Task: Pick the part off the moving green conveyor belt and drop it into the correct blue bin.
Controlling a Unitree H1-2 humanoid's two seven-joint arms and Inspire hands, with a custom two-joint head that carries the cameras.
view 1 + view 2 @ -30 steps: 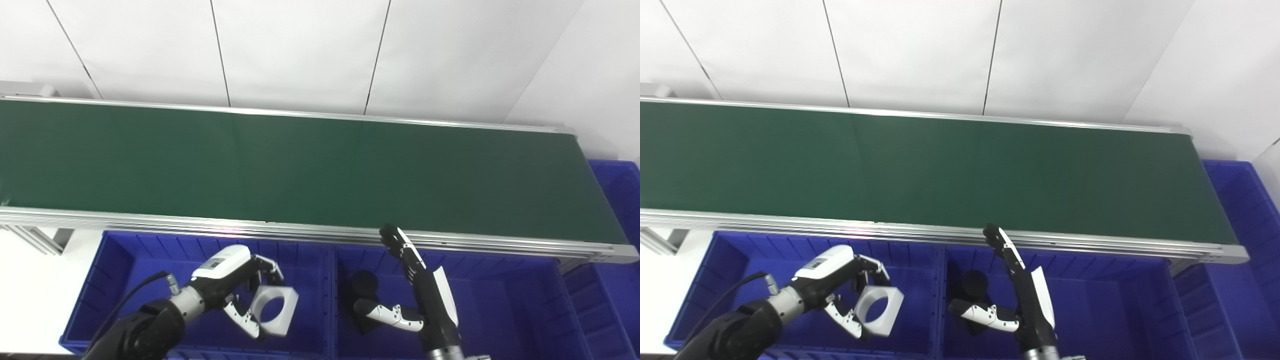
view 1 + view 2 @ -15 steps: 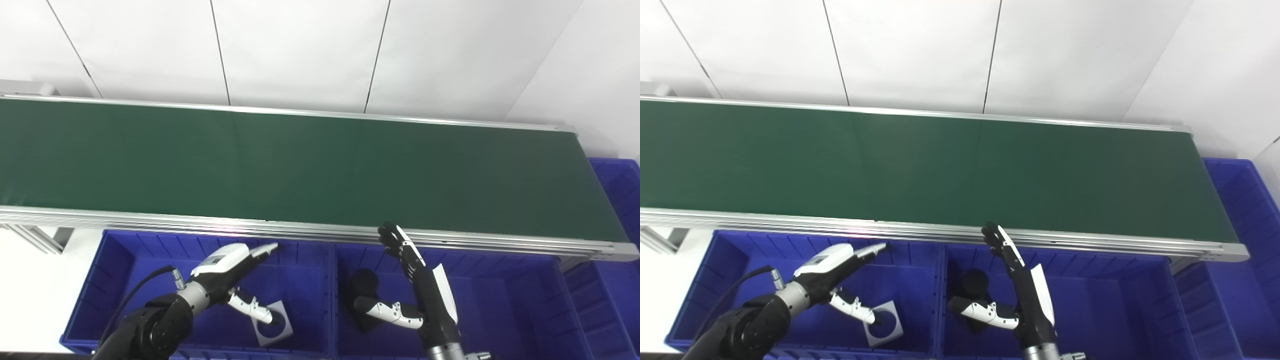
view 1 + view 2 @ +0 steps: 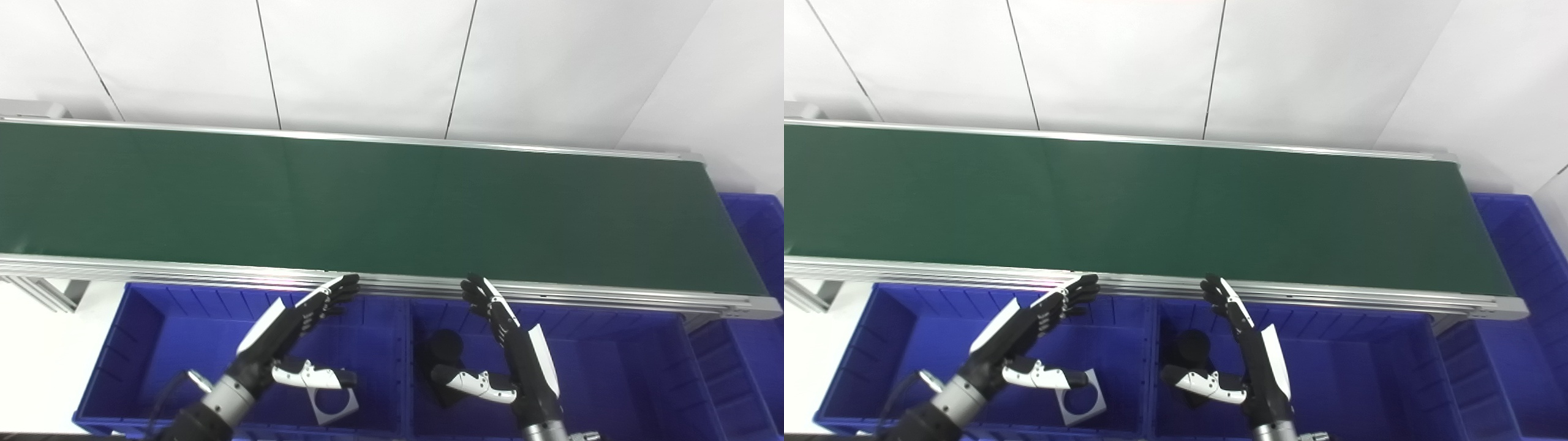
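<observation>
The green conveyor belt (image 3: 380, 202) runs across the view with no part on it. A grey square part with a round hole (image 3: 334, 404) lies on the floor of the left blue bin (image 3: 147, 343). My left hand (image 3: 288, 334) is open and empty, fingers stretched toward the belt's near rail, above that bin; its thumb hangs over the part. My right hand (image 3: 511, 349) is open and empty over the middle blue bin (image 3: 612, 373), fingers pointing up at the rail. A black round part (image 3: 446, 346) lies in the middle bin beside the right thumb.
The belt's aluminium near rail (image 3: 184, 272) runs just above both bins. Another blue bin (image 3: 759, 239) stands past the belt's right end. A white wall is behind the belt. The belt's frame legs (image 3: 43, 291) show at the left.
My left hand let go of the grey square part, which dropped to the left bin's floor, then opened flat and turned its fingers up toward the rail. The right hand barely moved.
</observation>
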